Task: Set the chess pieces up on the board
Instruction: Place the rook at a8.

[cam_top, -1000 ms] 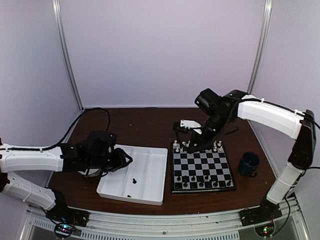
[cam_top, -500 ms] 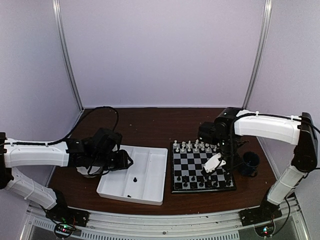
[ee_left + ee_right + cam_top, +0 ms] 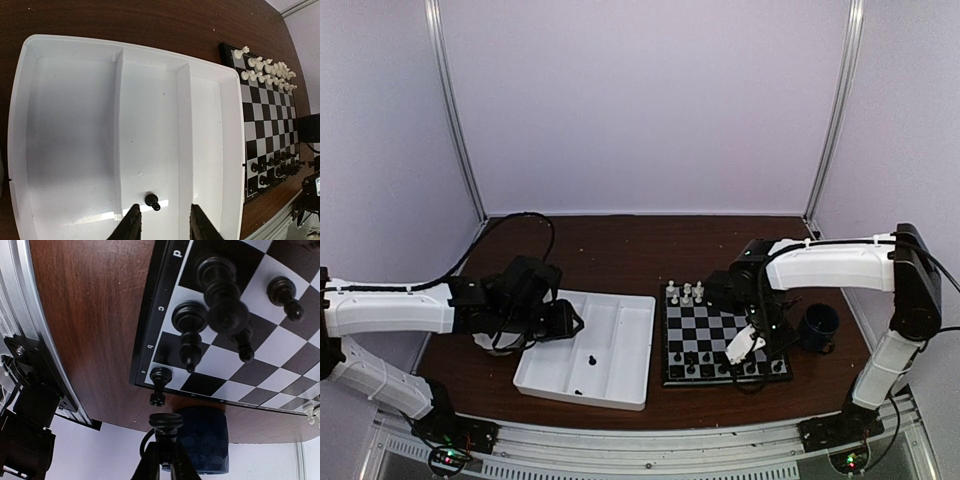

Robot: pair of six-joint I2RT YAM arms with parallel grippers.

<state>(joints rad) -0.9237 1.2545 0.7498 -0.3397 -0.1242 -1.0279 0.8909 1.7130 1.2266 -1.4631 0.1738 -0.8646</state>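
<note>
held black piece (image 3: 165, 421): only its round base shows; the rest is buried in the right gripper (image 3: 162, 447), whose fingers (image 3: 147, 465) run off the bottom edge.
nearest black piece (image 3: 223, 292): out of focus by the lens, kind unclear.
blue mug (image 3: 205, 445): left part masked by the held piece.
board (image 3: 705, 325): near right squares under the right gripper from above (the right wrist view crops it).
white chessmen (image 3: 685, 292): from above only both rows' left few show; others behind the right arm (image 3: 820, 265).
left gripper (image 3: 165, 207): fingers (image 3: 131, 225) cropped below.
tray (image 3: 70, 125): near end cropped.
tray's black piece (image 3: 152, 201): kind unclear.
</note>
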